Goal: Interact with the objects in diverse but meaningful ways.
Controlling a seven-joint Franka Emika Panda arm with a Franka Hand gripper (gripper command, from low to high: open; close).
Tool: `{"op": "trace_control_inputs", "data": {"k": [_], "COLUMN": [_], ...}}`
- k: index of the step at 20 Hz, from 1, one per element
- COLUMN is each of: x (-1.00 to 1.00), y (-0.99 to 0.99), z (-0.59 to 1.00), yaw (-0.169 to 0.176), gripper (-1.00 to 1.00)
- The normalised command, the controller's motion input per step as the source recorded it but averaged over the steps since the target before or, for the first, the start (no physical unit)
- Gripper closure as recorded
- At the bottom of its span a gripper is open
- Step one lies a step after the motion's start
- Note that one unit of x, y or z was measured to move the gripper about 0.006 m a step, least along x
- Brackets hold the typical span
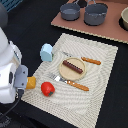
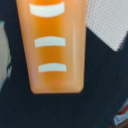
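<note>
Hovering low at the exterior view's left, the arm has its gripper (image 1: 22, 89) right over the yellow-orange bread block (image 1: 31, 82), which lies at the near-left corner of the pale placemat (image 1: 100, 75), partly off onto the dark table (image 1: 30, 30). The wrist view is filled in its upper middle by that block (image 2: 52, 45): an orange slab with 3 pale curved ridges across it, dark table around it and a corner of the woven mat beyond. No fingertip shows clearly in either view, so I cannot tell how wide the fingers stand, though they do not have hold of the block; only a small blurred scrap of hardware shows at the wrist picture's edge.

The red tomato (image 1: 47, 89) sits just beside the block on the mat. The dark sausage stick (image 1: 73, 66) lies across the tan plate (image 1: 64, 71), with orange-handled cutlery (image 1: 75, 85) on either side of the plate. The pale blue carton (image 1: 46, 52) stands at the mat's far-left edge. 2 grey pots (image 1: 95, 14) rest on a board further back.

By my reading, the step in hand is the release of the bread block. Next would come leaving the block there and lifting straight up so the neighbouring tomato is not nudged
</note>
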Motion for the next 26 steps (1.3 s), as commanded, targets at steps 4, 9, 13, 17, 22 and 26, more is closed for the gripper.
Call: {"op": "trace_control_inputs", "data": {"k": [4,9,13,17,22,26], "x": [0.85,0.73,0.64,0.66,0.75,0.77], "y": [0.13,-0.01,-0.07,-0.07,-0.12,-0.19], "z": [0.61,0.2,0.07,0.03,0.01,0.0], "yaw": [-0.106,-0.174,-0.216,-0.209,-0.127,-0.053], "gripper": [-1.0,-1.0,-1.0,-1.0,-1.0,-1.0]}}
